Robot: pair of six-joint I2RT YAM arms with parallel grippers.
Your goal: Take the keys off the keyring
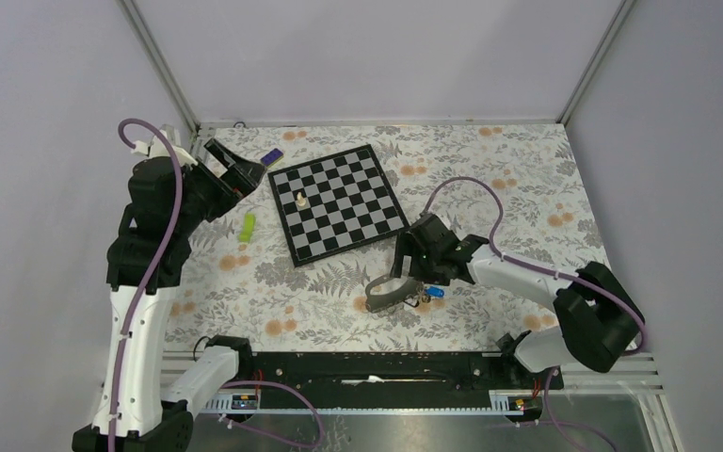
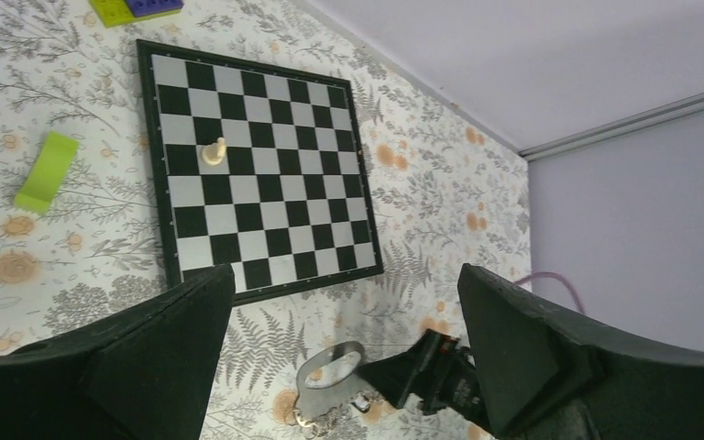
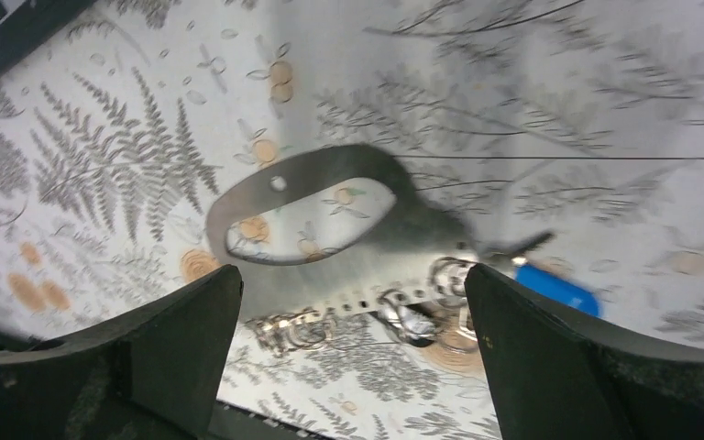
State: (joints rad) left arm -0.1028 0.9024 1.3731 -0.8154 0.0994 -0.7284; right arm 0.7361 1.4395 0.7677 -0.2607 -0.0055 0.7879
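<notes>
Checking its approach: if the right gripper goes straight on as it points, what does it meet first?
Probably the keys, beside the grey roll, framed by the right gripper's open jaws; depth is unclear, so the roll may come first.

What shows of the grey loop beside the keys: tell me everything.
The grey loop is a dull, metal-looking band closed into an oval, with one small hole and a row of tiny holes along an edge. It lies on the floral table, the keys bunched at its wider end. The open right tool hangs over it.
</notes>
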